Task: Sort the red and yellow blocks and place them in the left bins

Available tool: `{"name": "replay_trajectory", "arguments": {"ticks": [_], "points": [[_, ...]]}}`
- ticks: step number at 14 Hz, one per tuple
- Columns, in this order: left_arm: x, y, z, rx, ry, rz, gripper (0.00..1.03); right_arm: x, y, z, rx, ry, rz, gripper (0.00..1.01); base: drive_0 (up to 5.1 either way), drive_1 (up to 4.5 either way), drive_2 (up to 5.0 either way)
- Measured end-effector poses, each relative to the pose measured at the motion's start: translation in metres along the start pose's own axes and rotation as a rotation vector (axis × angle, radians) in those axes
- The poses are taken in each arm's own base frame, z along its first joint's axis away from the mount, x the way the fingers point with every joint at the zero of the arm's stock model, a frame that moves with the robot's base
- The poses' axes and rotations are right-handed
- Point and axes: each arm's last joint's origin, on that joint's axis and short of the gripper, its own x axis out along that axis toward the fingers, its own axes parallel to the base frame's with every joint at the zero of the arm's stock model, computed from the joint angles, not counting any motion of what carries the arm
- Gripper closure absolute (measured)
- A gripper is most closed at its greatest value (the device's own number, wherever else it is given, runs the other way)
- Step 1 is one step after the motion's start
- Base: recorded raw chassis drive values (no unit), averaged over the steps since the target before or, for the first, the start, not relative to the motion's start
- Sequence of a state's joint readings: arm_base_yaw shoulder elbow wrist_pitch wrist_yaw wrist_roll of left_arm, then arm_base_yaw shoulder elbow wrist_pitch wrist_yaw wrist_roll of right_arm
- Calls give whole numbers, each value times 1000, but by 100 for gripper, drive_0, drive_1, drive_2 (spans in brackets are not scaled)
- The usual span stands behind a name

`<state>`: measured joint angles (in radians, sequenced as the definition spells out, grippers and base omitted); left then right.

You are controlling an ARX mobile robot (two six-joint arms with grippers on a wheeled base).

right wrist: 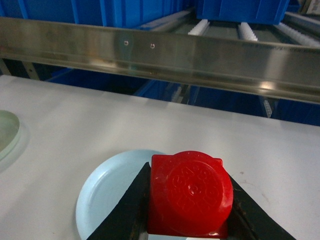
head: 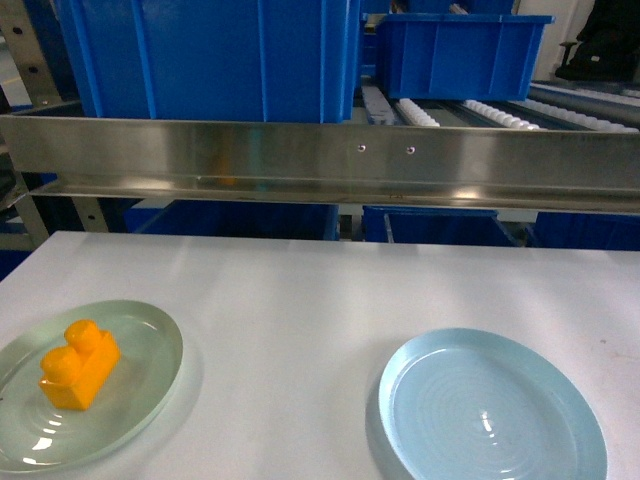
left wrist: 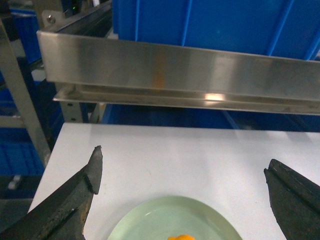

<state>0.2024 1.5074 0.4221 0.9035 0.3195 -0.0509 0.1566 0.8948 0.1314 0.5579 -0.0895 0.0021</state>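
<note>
The yellow block (head: 78, 365), with two studs, lies on a pale green plate (head: 140, 340) at the table's front left. My left gripper (left wrist: 185, 180) hangs open short of that plate, and only a sliver of the yellow block (left wrist: 181, 237) shows at the bottom edge. My right gripper (right wrist: 189, 172) is shut on the red block (right wrist: 190, 192), stud facing the camera, on the near side of a light blue plate (right wrist: 107, 195). A large blue bin (head: 210, 55) stands behind the rail at left, a smaller one (head: 460, 55) to its right. Neither gripper appears in the head view.
A steel rail (head: 320, 155) runs across the table's far edge, between the table and the bins. White rollers (head: 500, 112) lie behind it at right. More blue crates (head: 430, 225) sit below the rail. The light blue plate (head: 490, 410) is at the front right.
</note>
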Motion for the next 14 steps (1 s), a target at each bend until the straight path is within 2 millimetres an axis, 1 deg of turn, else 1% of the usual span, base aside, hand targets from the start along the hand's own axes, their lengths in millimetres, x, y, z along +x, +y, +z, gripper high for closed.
{"name": "replay_trajectory", "arguments": {"ticks": [1, 3, 6, 8, 10, 11, 14], "points": [[0, -2, -2, -1, 13, 22, 5, -13, 1, 6, -4, -34, 6, 73, 0, 0, 0], [4, -10, -11, 5, 45, 56, 5, -26, 7, 15, -22, -106, 37, 73, 0, 0, 0], [24, -26, -40, 16, 137, 49, 5, -25, 10, 12, -43, -90, 60, 73, 0, 0, 0], [37, -27, -58, 31, 184, 76, 5, -25, 12, 12, -54, -89, 81, 73, 0, 0, 0], [41, -25, -81, 30, 256, 126, 5, -24, 12, 12, -70, -88, 105, 73, 0, 0, 0], [41, -24, -89, 28, 272, 132, 5, -24, 11, 12, -76, -87, 116, 73, 0, 0, 0], [42, -23, -102, -3, 295, 115, 5, -21, 10, 12, -99, -81, 143, 73, 0, 0, 0]]}}
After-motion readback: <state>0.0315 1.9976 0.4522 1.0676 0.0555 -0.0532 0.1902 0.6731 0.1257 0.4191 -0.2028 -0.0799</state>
